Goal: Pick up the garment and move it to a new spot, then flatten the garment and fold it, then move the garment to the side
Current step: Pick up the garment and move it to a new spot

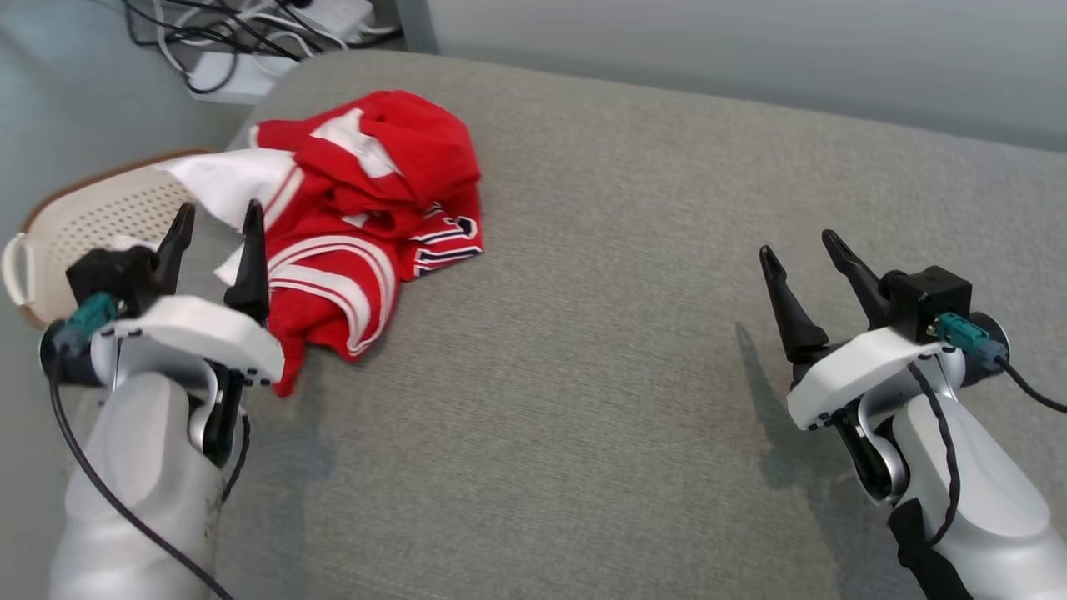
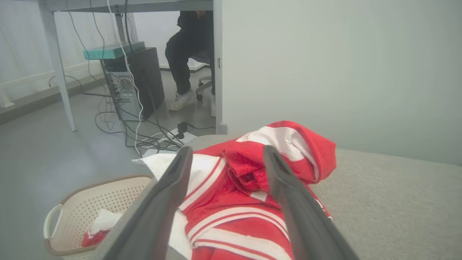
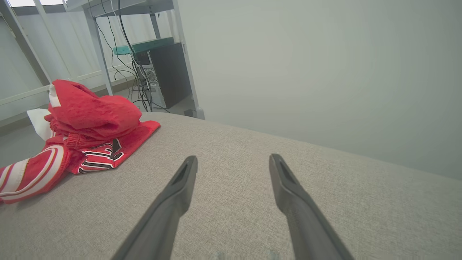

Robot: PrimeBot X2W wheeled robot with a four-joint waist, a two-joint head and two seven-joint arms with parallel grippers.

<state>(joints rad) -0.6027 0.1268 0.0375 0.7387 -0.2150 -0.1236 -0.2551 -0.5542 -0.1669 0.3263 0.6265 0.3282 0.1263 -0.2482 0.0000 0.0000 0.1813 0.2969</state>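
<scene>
A crumpled red garment (image 1: 367,217) with white stripes and dark lettering lies in a heap at the far left of the grey cushioned surface (image 1: 625,350). My left gripper (image 1: 217,218) hovers open at the heap's near left edge, nothing between its fingers. Through the left wrist view the garment (image 2: 245,202) fills the gap between the spread fingers. My right gripper (image 1: 802,242) stands open over bare cushion far to the right. From the right wrist view the garment (image 3: 83,126) sits off to the left, well away from those fingers.
A perforated cream laundry basket (image 1: 92,225) stands on the floor beside the cushion's left edge, holding some cloth (image 2: 99,225). Cables and a power strip (image 1: 250,42) lie on the floor beyond. A seated person's legs (image 2: 184,65) and a computer tower (image 2: 139,79) are under a desk.
</scene>
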